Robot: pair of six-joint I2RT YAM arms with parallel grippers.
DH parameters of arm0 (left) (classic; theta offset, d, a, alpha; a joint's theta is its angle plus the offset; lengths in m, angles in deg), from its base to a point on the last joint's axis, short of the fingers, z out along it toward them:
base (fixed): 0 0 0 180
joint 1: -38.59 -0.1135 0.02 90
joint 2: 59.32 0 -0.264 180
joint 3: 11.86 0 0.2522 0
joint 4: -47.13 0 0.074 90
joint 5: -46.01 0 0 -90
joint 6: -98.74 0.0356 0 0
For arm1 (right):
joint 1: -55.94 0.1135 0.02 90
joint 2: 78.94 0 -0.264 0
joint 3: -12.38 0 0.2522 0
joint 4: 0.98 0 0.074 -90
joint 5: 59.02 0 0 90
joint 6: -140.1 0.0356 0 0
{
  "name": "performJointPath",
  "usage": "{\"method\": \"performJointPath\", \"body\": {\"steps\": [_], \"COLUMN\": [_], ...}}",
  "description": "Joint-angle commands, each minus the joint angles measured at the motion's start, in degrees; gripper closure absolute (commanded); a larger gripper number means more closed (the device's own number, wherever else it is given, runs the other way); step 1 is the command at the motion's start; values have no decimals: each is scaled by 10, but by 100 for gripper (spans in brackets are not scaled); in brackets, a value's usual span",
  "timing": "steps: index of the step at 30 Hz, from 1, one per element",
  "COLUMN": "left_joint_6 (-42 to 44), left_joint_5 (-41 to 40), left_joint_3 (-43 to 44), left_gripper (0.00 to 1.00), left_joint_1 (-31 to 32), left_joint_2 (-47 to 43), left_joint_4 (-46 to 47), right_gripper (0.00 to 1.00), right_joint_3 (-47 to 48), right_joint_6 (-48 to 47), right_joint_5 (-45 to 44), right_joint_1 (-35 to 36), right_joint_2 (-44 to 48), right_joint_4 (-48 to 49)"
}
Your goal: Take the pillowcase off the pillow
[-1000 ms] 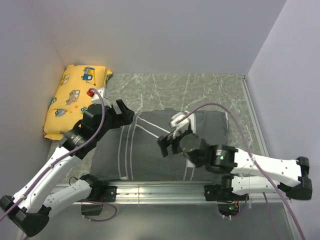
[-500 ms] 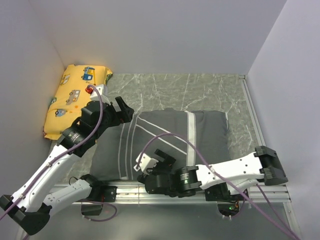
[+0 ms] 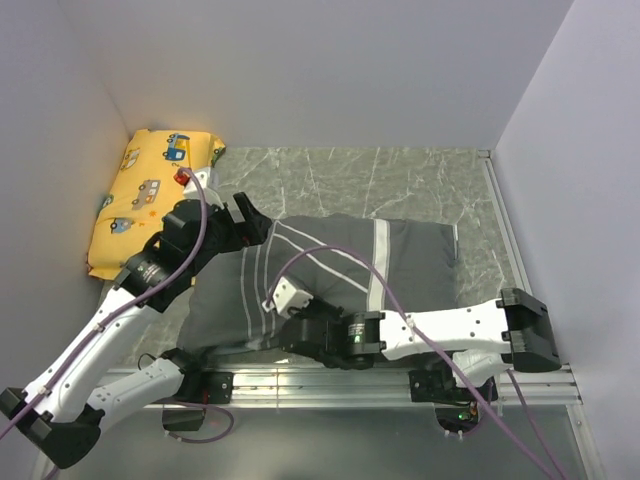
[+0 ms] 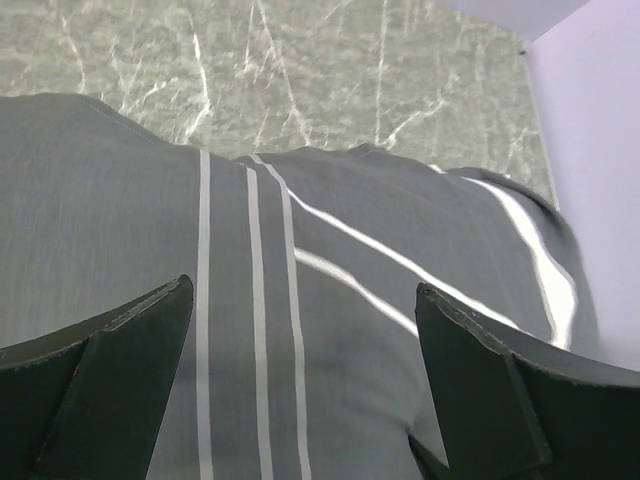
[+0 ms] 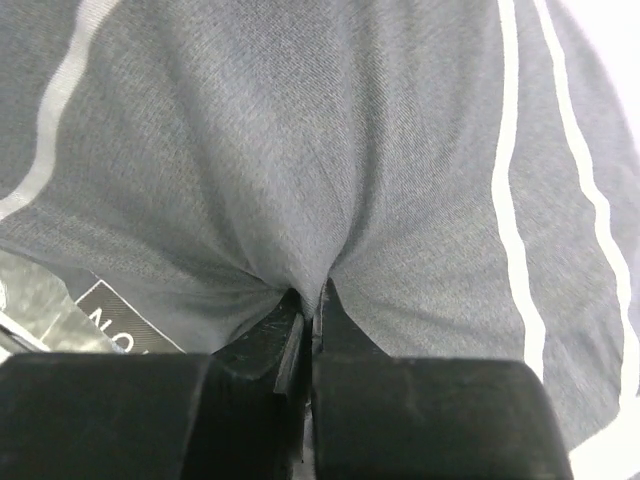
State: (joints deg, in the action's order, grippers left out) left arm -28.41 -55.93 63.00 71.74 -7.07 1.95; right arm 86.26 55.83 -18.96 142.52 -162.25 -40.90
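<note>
On the desk (image 3: 420,180) the striped pillowcase (image 3: 330,270) lies toward the near edge, the pillow probably inside but unseen. Grip step: right jaws clamped on a near-edge fold, left jaws apart above its far-left corner. Next, peel the fabric off while the pillow is steadied
</note>
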Motion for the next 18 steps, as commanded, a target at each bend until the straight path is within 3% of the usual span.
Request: {"method": "performJointPath", "body": {"steps": [1, 4, 8, 10, 12, 15, 18], "left_joint_6": [10, 26, 46, 53, 57, 55, 52], "left_joint_5": [8, 16, 25, 32, 39, 46, 47], "left_joint_3": [49, 83, 169, 196, 218, 226, 207], "left_gripper": [2, 3, 2, 2, 2, 2, 2], "left_joint_1": [0, 0, 1, 1, 1, 0, 1], "left_joint_2": [-29, -50, -65, -61, -53, -37, -29], "left_joint_4": [6, 3, -1, -6, -6, -7, 0], "right_gripper": [100, 100, 100, 100, 100, 100, 100], "right_joint_3": [57, 125, 286, 325, 366, 428, 482], "right_joint_6": [-36, -53, -72, -60, -18, 51, 95], "right_joint_5": [14, 78, 190, 335, 512, 689, 747], "right_joint_1": [-33, -75, -199, -321, -451, -567, -596], "right_joint_2": [53, 89, 84, 62, -3, -160, -318], "right_joint_4": [21, 23, -6, 0, 15, 24, 29]}}
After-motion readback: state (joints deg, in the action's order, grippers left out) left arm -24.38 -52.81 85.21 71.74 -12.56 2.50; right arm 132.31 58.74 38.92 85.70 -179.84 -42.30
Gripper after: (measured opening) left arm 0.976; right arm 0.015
